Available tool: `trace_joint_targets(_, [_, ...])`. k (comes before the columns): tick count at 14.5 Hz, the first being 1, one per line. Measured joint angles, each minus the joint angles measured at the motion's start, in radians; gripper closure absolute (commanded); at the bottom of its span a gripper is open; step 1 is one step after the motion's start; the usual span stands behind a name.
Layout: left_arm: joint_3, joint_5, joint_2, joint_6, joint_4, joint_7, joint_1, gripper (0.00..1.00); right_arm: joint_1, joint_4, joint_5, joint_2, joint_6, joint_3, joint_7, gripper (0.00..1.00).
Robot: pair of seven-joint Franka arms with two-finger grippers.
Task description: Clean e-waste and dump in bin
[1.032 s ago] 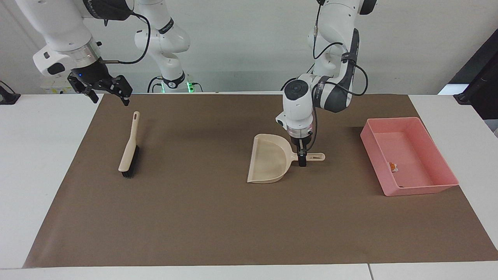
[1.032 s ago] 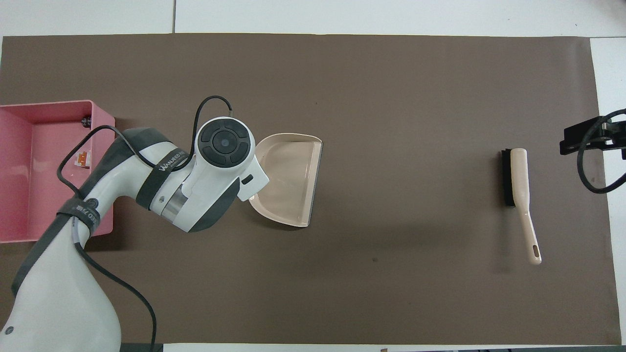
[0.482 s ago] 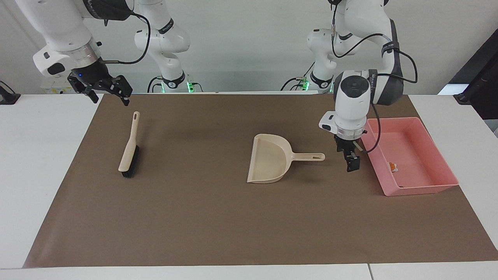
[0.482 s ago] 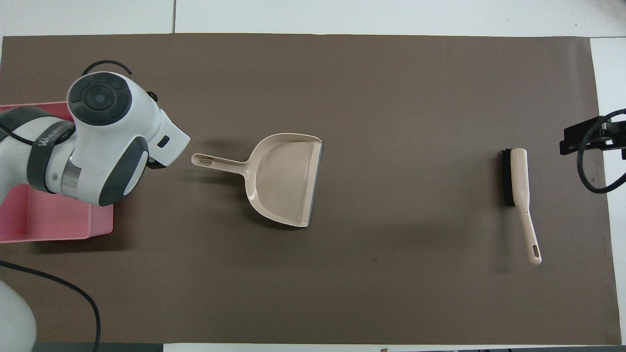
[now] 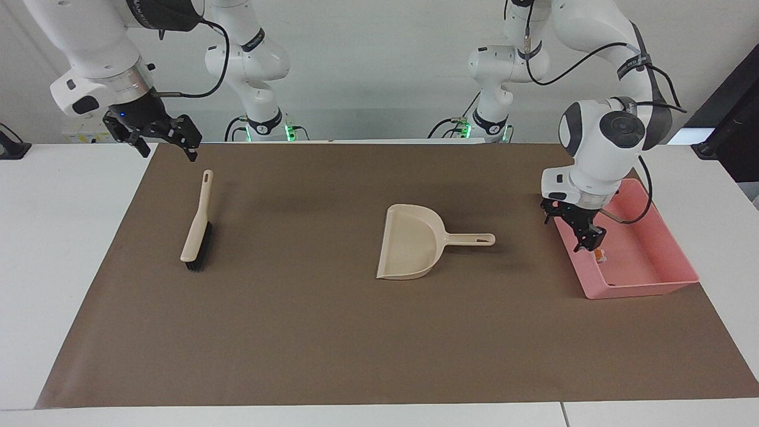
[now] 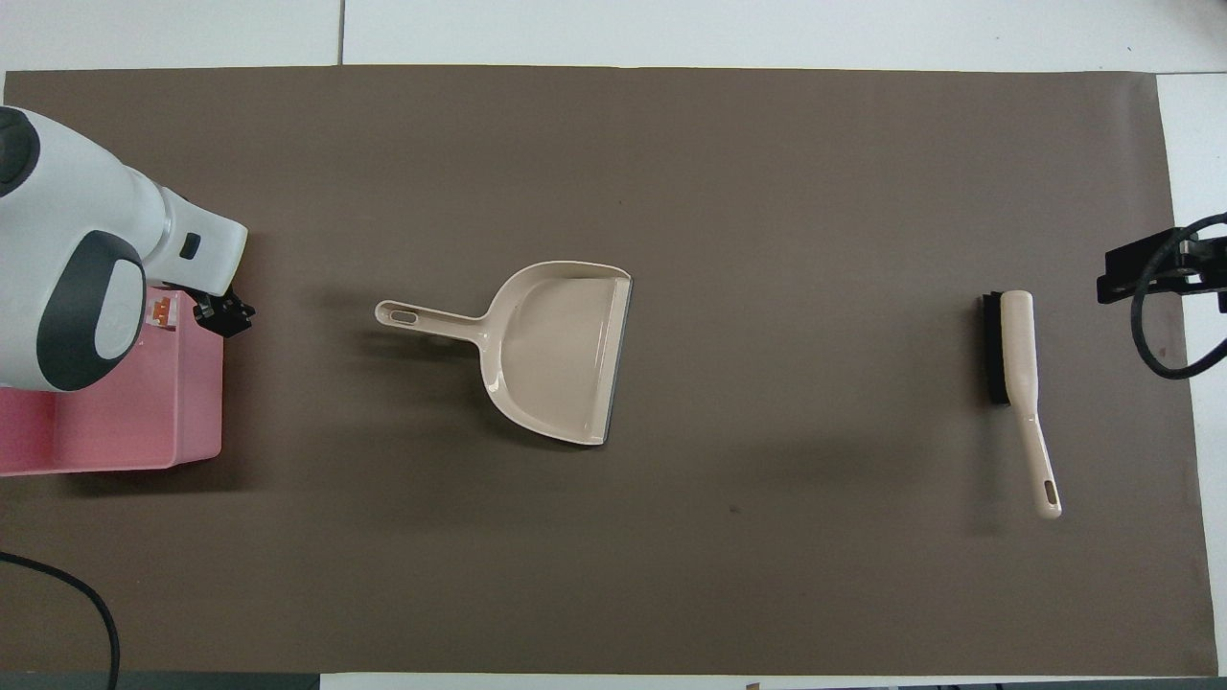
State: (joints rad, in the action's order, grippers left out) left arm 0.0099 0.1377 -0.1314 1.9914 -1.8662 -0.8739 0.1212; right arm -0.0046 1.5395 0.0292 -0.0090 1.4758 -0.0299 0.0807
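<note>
hovering over the pink bin (image 5: 652, 279) at right of the facing frame, left gripper (image 5: 584, 232): jaw state unreadable; right gripper (image 5: 160, 139) upper left, spread empty.

The white bench (image 5: 71, 249) carries a brown paper mat (image 5: 332, 332) — on it lie a beige hand brush (image 5: 196, 228), a beige plastic dustpan (image 5: 412, 243) and a shallow pink plastic tray (image 5: 646, 279).

I see a white surface (image 5: 71, 249) made of panels; seams (image 6: 340, 34) run between them along one long edge. A brown mat (image 5: 308, 332) covers most of it, leaving white margins at both short ends. A plain pale wall (image 5: 367, 65) rises at the robots' edge. A dark object (image 5: 735, 124) stands at one corner. Lighting is even, with soft shadows on the mat.
</note>
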Motion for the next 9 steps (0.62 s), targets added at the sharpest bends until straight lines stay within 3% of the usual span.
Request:
trace_joint_targets(6, [0.002,-0.046,0.080,-0.092,0.005,0.333,-0.025,0.01,0.000,0.000,0.000,0.000,0.000,0.000,0.000,0.00])
trace_joint_targets(9, [0.003,-0.057,0.101,-0.183,0.056,0.449,-0.035,0.01,0.000,0.000,0.000,0.000,0.000,0.000,0.000,0.00])
